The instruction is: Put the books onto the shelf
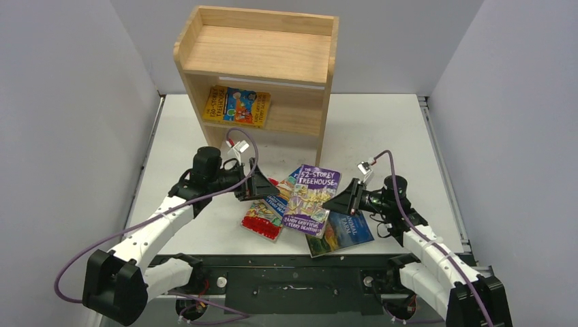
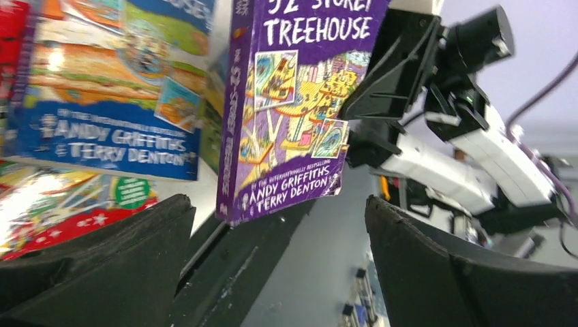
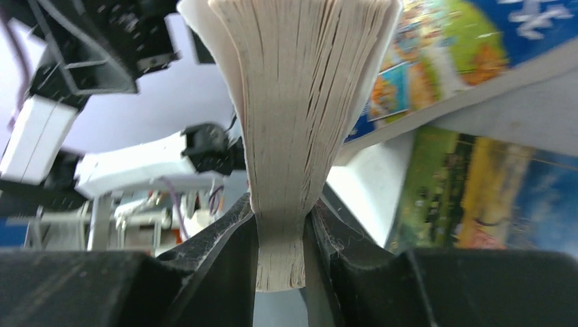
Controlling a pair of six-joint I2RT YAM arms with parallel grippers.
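Observation:
The purple book (image 1: 311,199) is lifted off the pile, and my right gripper (image 1: 339,199) is shut on its right edge. In the right wrist view the fingers pinch the page block (image 3: 300,102) at the right gripper (image 3: 281,238). My left gripper (image 1: 262,185) stands open just left of it, over the blue book (image 1: 276,203) and the red-bordered book (image 1: 260,221). In the left wrist view the purple book (image 2: 293,102) hangs above the empty left gripper (image 2: 279,231). The landscape book (image 1: 347,231) lies flat under the purple one. A yellow-orange book (image 1: 236,106) lies flat inside the shelf (image 1: 259,51).
The wooden shelf stands at the back middle of the white table (image 1: 382,129), with grey walls on both sides. A dark rail (image 1: 286,272) runs along the near edge between the arm bases. The right arm (image 2: 470,136) fills the right of the left wrist view.

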